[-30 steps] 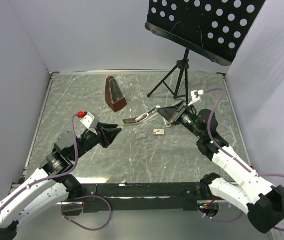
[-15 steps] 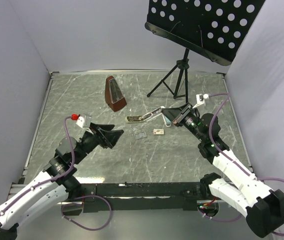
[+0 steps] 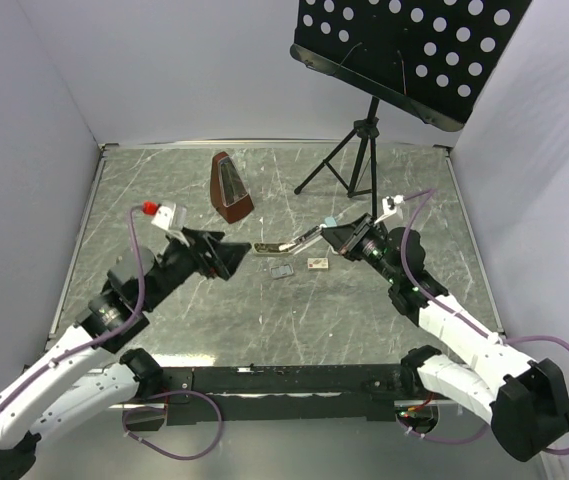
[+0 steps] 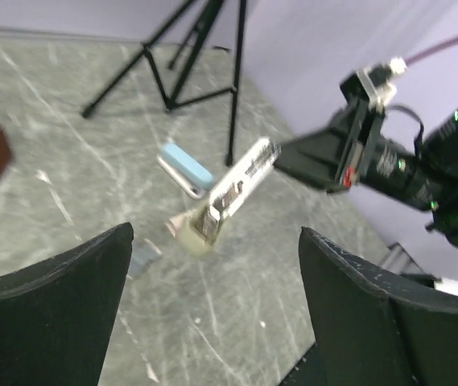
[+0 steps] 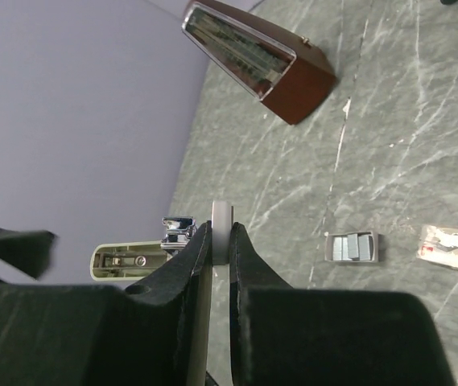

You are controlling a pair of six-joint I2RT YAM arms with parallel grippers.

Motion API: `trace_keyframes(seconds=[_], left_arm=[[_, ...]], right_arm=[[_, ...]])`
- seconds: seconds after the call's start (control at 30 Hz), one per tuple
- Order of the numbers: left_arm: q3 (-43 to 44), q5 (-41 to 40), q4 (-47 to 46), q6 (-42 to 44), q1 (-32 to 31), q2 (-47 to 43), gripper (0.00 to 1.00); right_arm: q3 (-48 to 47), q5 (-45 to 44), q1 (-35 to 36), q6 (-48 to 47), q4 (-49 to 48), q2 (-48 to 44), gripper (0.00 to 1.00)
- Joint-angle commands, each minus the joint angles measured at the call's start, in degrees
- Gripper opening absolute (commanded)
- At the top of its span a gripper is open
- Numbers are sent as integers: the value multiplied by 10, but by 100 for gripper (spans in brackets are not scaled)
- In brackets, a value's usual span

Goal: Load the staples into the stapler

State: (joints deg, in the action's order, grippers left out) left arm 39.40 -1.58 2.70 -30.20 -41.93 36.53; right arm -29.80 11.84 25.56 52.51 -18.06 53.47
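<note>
The stapler (image 3: 284, 243) is held open above the table's middle, its cream end (image 4: 198, 232) low and its silvery arm (image 4: 241, 178) slanting up. My right gripper (image 3: 322, 233) is shut on the thin edge of the stapler's upper part (image 5: 222, 219); the cream base and chrome magazine (image 5: 179, 227) show beside its fingers. The cream-tan staples box (image 3: 316, 264) (image 5: 454, 249) lies flat just in front. Beside it, a small grey tray (image 3: 284, 270) (image 5: 352, 247) shows silvery strips inside. My left gripper (image 3: 236, 255) (image 4: 215, 233) hangs open, left of the stapler, with nothing between its fingers.
A brown metronome (image 3: 230, 188) (image 5: 261, 56) stands behind the stapler. The black music stand's tripod (image 3: 354, 165) (image 4: 196, 64) is at the back right. A small light-blue and white piece (image 4: 187, 167) lies by the stapler. Pale walls close in the table's left, back and right.
My left gripper has opened wide. The right arm has shifted and turned while keeping its hold on the stapler.
</note>
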Motion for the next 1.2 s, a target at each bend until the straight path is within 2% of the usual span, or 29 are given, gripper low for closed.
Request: trace_keyframes(seconds=[0.0, 0.2, 0.3, 0.5, 0.63, 0.83, 1.17], left_arm=[[98, -46, 121, 36, -1, 47, 87], [181, 5, 199, 101, -3, 161, 84], [233, 27, 247, 150, -4, 214, 78], [329, 48, 324, 222, -17, 315, 54], [357, 52, 351, 247, -37, 366, 49], [388, 32, 392, 264, -61, 432, 45], [410, 32, 413, 290, -69, 490, 46]], right_arm=[[-10, -22, 18, -21, -32, 12, 0], [-31, -25, 42, -50, -23, 44, 0], [-39, -20, 53, -54, -23, 58, 0], [-43, -12, 64, -43, -34, 83, 0], [-46, -10, 70, -37, -36, 93, 0], [-44, -8, 71, -36, -41, 95, 0], [-39, -1, 72, -31, -49, 94, 0]])
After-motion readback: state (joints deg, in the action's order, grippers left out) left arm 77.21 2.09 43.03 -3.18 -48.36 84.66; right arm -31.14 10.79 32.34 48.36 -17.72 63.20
